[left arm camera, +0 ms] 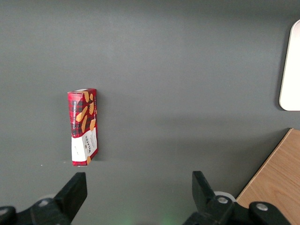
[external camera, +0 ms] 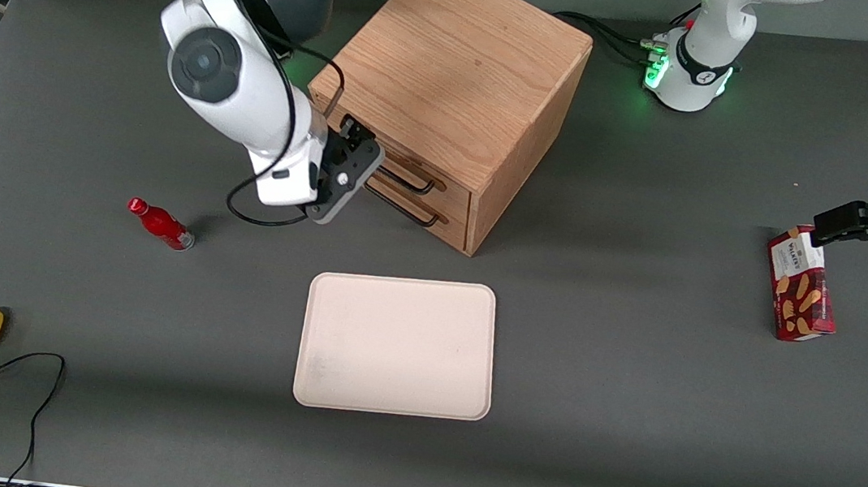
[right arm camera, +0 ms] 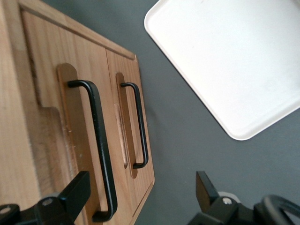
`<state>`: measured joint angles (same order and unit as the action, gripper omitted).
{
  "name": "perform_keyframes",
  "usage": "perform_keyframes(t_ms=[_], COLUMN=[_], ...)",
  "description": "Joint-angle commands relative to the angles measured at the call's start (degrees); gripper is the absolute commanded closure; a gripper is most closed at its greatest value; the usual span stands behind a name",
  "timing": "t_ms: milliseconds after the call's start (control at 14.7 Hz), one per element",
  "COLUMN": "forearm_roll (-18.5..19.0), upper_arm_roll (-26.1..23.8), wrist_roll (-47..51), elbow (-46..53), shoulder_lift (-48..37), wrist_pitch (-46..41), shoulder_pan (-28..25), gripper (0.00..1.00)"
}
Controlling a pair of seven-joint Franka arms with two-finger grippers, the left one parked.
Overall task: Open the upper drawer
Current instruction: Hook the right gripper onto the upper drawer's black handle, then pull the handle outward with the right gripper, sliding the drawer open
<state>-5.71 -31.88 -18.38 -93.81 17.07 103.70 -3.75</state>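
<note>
Gripper (right arm camera: 140, 192): jaws spread wide, holding nothing, poised in front of the upper drawer (right arm camera: 70, 140). Upper drawer: oak front, thin black bar handle (right arm camera: 98, 145), closed flush, topmost in cube cabinet (external camera: 453, 74). Cream tray (external camera: 398, 346): nearer the front camera.

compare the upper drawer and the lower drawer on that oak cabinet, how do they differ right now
The upper drawer sits directly under the cabinet's top, while the lower drawer sits next to the table surface. The open claw hangs just in front of the upper drawer's handle, with one finger close to it, whereas the lower drawer's handle has nothing close to it. They share oak fronts, thin black bar handles in recessed slots, and both look shut.
</note>
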Motion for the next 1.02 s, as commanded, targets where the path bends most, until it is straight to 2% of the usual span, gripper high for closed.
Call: perform_keyframes(t_ms=[0,205,750,955], forearm_roll=[-1.75,-5.62,-4.75,-2.46], upper_arm_roll=[0.06,0.06,0.15,0.15], wrist_roll=[-1.49,-1.49,-1.84,-1.93], elbow=[-0.49,-1.63,-5.5,-5.59], shoulder_lift=[1.12,1.21,2.35,3.23], wrist_pitch=[0.98,0.98,6.6,7.57], shoulder_pan=[-0.99,-1.17,-1.96,-1.96], gripper=[0.0,0.0,0.0,0.0])
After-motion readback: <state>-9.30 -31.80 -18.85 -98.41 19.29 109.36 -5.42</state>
